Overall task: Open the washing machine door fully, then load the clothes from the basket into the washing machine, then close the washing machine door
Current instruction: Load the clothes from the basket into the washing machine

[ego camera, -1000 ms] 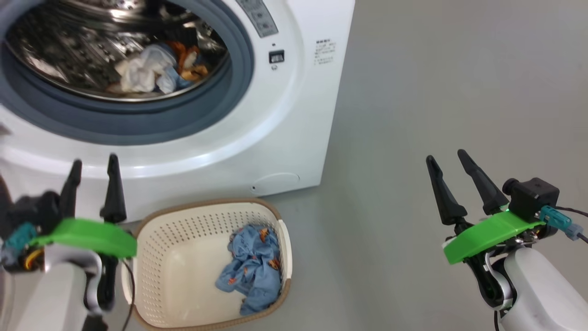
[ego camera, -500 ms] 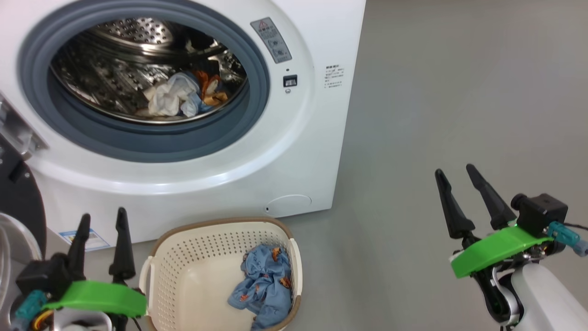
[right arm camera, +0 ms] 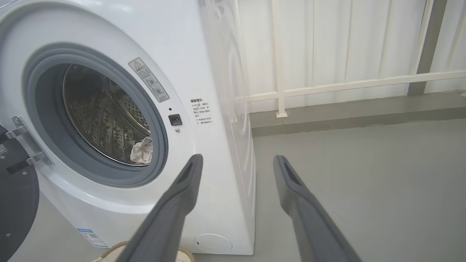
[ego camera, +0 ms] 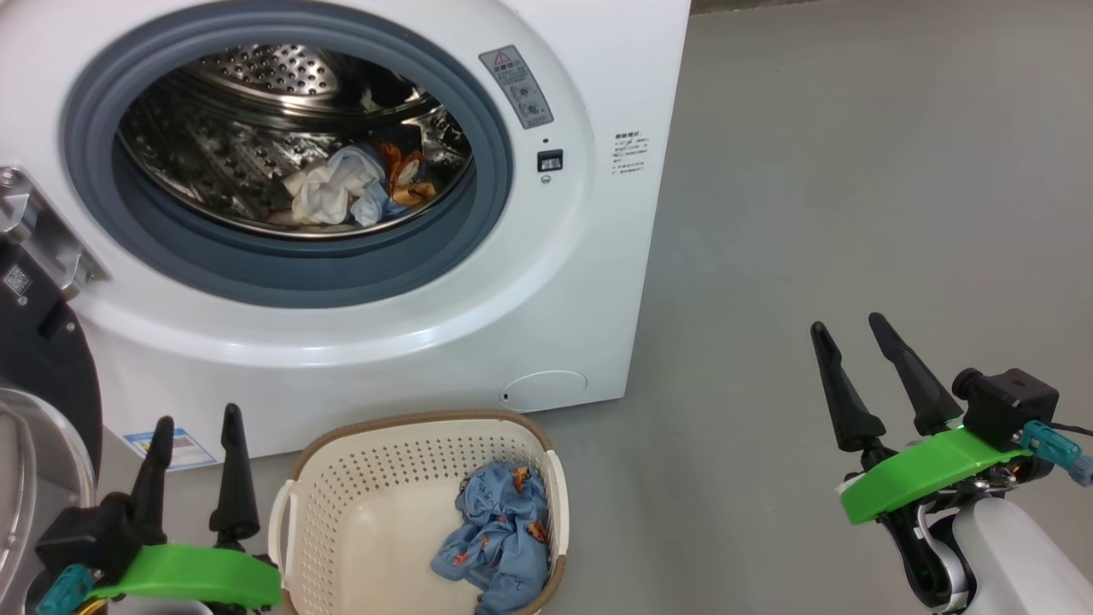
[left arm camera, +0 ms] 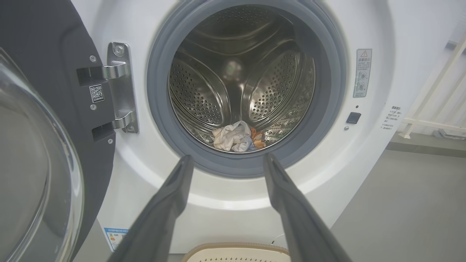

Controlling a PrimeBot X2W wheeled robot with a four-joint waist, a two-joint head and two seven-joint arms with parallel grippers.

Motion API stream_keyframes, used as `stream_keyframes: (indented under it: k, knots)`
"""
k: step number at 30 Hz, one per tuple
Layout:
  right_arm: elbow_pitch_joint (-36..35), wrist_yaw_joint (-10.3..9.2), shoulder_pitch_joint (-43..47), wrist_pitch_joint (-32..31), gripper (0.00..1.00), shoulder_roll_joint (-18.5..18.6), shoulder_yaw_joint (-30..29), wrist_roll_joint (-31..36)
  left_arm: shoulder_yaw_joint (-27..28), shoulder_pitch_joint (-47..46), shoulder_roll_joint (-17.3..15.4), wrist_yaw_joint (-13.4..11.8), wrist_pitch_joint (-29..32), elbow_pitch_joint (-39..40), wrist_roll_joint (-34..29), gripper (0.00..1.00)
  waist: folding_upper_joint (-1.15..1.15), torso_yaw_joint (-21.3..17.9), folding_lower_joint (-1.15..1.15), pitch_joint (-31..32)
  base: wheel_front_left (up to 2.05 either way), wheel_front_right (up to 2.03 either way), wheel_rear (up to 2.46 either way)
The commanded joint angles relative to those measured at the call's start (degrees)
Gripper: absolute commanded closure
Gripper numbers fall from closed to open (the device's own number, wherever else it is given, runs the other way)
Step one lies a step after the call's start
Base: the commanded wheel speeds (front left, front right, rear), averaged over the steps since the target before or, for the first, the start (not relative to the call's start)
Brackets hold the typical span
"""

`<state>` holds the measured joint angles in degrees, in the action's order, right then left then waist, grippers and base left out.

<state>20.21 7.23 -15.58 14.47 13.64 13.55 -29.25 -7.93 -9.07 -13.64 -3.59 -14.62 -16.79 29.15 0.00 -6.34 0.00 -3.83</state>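
The white washing machine (ego camera: 589, 282) stands with its door (ego camera: 38, 359) swung open to the left, black rim and glass bowl (left arm camera: 32, 182) showing. Cream, blue and orange clothes (ego camera: 350, 188) lie in the steel drum. The cream basket (ego camera: 410, 424) sits on the floor before the machine, and a light blue printed garment (ego camera: 499, 538) lies in its right half. My left gripper (ego camera: 196, 418) is open and empty, just left of the basket, pointing at the drum (left arm camera: 228, 157). My right gripper (ego camera: 848, 323) is open and empty over bare floor, far right of the machine (right arm camera: 237, 157).
Grey floor (ego camera: 854, 171) stretches to the right of the machine. A white railing (right arm camera: 327, 87) and a pale wall stand behind it. The open door (left arm camera: 43, 72) with its steel hinge (left arm camera: 122, 87) stands close on my left side.
The head camera has pulled back and tilted up, so the whole drum opening and the door's edge have come into view. Both grippers stay open and empty; the left one sits lower in the picture.
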Motion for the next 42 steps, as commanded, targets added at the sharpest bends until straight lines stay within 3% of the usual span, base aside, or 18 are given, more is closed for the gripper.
stream_keyframes:
  k: [1,42]
  knots:
    - [-1.5,0.25,0.4,0.5,0.00,0.8,0.7,0.1,1.9,-0.7,-1.4,-0.3,-0.2,2.0,0.0,0.00,0.00,0.0,0.00,0.0,0.00,0.00,0.00]
    - [-0.7,0.25,-0.3,0.5,0.00,1.4,2.2,-0.4,0.2,-1.3,-1.2,-1.0,0.3,2.3,1.4,0.00,0.00,-0.2,0.00,-0.8,0.00,0.00,0.00]
